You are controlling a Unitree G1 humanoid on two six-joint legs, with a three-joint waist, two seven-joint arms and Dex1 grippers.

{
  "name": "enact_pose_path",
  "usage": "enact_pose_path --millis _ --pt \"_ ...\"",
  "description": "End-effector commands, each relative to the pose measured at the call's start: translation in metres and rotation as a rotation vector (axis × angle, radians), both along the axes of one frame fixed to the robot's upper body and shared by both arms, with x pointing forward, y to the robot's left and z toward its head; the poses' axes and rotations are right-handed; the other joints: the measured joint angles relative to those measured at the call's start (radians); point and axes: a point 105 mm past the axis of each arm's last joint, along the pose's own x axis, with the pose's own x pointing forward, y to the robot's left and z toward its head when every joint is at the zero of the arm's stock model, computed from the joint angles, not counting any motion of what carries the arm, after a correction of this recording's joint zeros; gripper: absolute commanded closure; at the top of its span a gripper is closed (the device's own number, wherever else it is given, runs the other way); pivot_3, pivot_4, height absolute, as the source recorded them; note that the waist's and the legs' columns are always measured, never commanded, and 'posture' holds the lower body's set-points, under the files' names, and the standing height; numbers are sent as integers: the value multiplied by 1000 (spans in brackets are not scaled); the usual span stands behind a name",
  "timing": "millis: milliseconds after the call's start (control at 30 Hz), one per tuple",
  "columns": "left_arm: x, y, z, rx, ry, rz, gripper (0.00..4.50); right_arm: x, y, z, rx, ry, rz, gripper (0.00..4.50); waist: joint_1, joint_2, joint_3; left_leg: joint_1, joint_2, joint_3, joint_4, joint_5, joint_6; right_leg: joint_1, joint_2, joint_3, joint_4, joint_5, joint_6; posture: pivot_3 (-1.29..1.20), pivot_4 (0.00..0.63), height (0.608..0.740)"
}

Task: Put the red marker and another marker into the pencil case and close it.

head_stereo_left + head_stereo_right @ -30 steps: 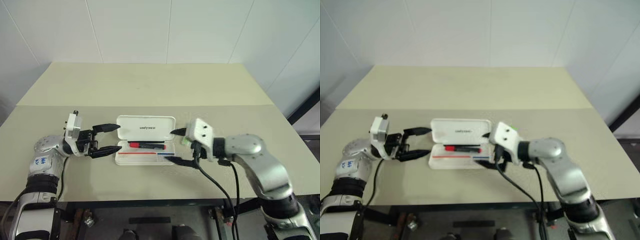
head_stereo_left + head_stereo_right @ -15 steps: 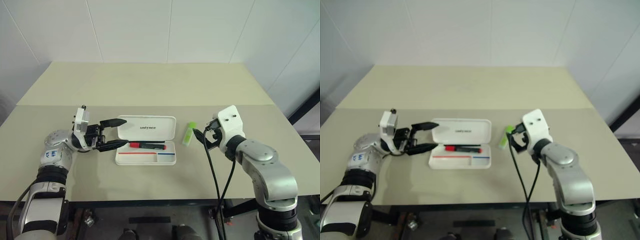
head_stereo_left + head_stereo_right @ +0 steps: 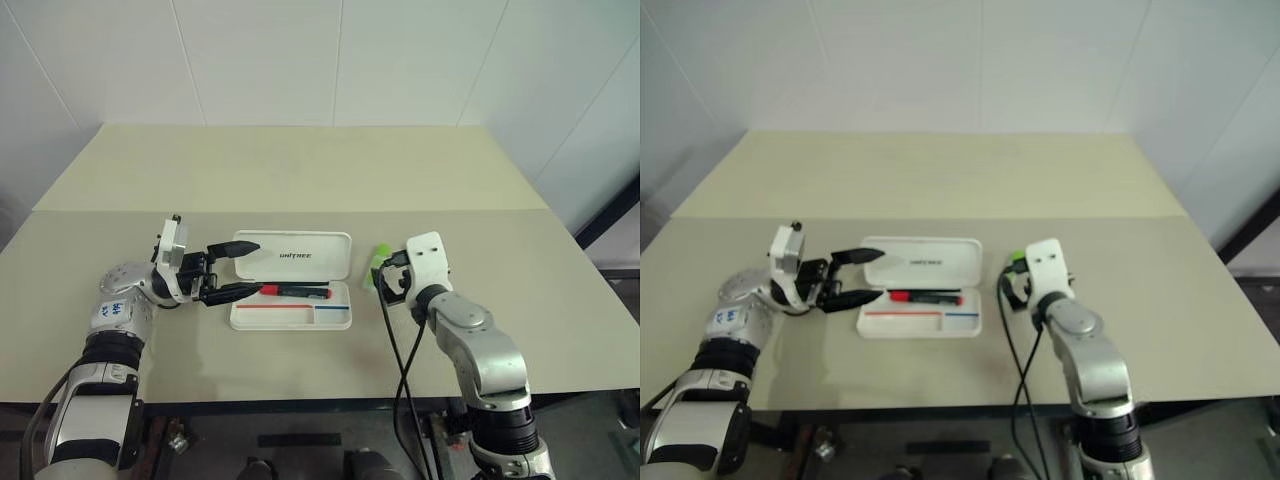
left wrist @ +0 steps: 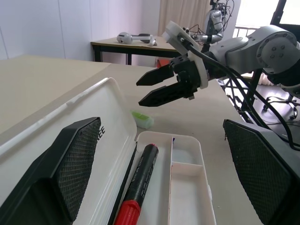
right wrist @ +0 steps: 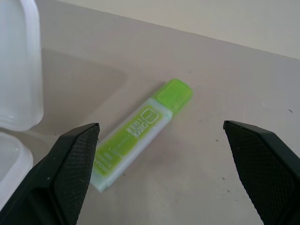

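Right claw (image 5: 159, 173) hovering wide over green highlighter (image 5: 139, 133) lying on bench (image 3: 300, 180) right of pencil case (image 3: 292, 280); light, stiff, slick plastic, likely best pinched mid-barrel

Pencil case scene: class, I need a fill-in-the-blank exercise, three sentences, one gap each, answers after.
1. The red marker lies inside the open ____.
2. The green highlighter lies on the ____, beside the case.
3. The right gripper hangs over the highlighter with its jaws ____.

Missing words: pencil case; table; open
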Motion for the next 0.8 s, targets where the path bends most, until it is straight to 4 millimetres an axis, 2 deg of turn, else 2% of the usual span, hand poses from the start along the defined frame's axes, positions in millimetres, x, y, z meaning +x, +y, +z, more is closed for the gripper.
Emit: enact_pose_path --millis 33,400,800 --pt "-15 0 6 23 -58 -112 0 6 1 6 16 -48 -20 25 0 0 0 0 0 0 0 0 0 0 0 0 0 0 0 0 150 740" --pt "-17 1 6 26 -64 -107 0 29 9 3 71 -59 -33 25 -3 0 0 0 0 0 0 0 0 0 0 0 1 0 0 0 150 740" --pt "-17 0 7 27 -70 -105 0 47 -1 -6 143 -21 -158 25 -4 0 0 0 1 -1 0 1 -1 0 0 0 1 0 0 0 150 740"
